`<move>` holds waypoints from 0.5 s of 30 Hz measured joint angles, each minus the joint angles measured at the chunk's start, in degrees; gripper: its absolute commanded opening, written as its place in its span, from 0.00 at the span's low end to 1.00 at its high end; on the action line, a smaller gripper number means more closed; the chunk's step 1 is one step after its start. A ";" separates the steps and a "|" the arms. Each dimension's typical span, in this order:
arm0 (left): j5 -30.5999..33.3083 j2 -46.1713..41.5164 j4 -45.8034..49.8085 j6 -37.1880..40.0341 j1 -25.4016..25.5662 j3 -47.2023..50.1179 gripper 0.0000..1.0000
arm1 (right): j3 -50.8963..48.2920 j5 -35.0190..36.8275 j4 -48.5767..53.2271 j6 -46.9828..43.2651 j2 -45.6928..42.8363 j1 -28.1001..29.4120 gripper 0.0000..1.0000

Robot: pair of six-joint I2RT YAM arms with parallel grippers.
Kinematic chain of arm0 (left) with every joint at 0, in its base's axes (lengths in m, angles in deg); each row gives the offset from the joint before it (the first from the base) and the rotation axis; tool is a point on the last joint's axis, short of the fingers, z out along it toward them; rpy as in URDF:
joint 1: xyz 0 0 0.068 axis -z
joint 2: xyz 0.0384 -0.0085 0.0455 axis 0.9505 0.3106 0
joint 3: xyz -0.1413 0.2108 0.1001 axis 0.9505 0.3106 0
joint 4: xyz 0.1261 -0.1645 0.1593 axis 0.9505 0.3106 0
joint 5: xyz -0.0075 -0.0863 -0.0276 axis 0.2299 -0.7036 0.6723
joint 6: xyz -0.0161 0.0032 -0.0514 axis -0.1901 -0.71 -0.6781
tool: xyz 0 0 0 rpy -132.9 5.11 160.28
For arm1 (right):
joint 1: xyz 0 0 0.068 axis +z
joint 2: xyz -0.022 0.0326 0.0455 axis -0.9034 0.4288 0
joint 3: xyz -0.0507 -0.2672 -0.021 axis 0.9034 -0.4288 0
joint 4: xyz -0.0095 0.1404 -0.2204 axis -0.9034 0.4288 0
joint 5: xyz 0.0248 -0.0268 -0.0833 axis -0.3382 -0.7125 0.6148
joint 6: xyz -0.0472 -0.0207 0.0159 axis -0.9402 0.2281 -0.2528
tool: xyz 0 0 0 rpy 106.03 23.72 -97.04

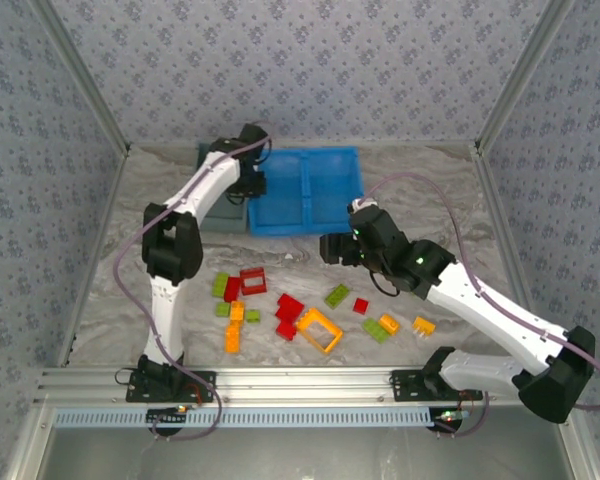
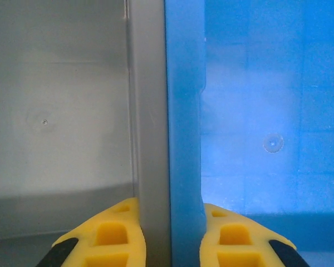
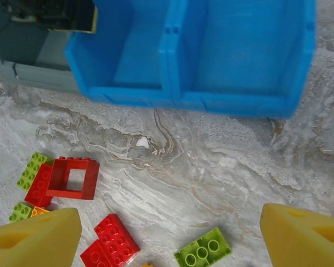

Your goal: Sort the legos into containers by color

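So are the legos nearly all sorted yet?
Not started, really. Both compartments of the blue bin look bare, and so does what shows of the gray bin. The left tool straddles the walls where the bins meet; the right tool is open, holding nothing. All the legos lie unsorted on the table.

Bright, even light with faint shadows throughout; the blue bin (image 2: pixel 267 111) looks soft and hazy close up.

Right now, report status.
Left gripper astride gray bin and blue bin walls. Right gripper open, empty. Legos unsorted on table.
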 measured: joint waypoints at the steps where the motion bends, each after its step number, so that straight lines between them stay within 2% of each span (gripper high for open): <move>1: -0.13 -0.02 0.11 -0.52 1.11 0.00 0.00 | 0.00 0.24 0.52 0.04 -0.57 0.00 0.86; 6: -0.50 -0.07 0.04 -4.28 4.70 0.00 0.00 | 0.00 1.60 2.45 0.39 -2.97 0.00 0.87; 15: 0.02 0.00 0.00 -11.52 7.87 -0.28 0.00 | 0.00 2.12 4.26 0.83 -3.37 -0.07 0.87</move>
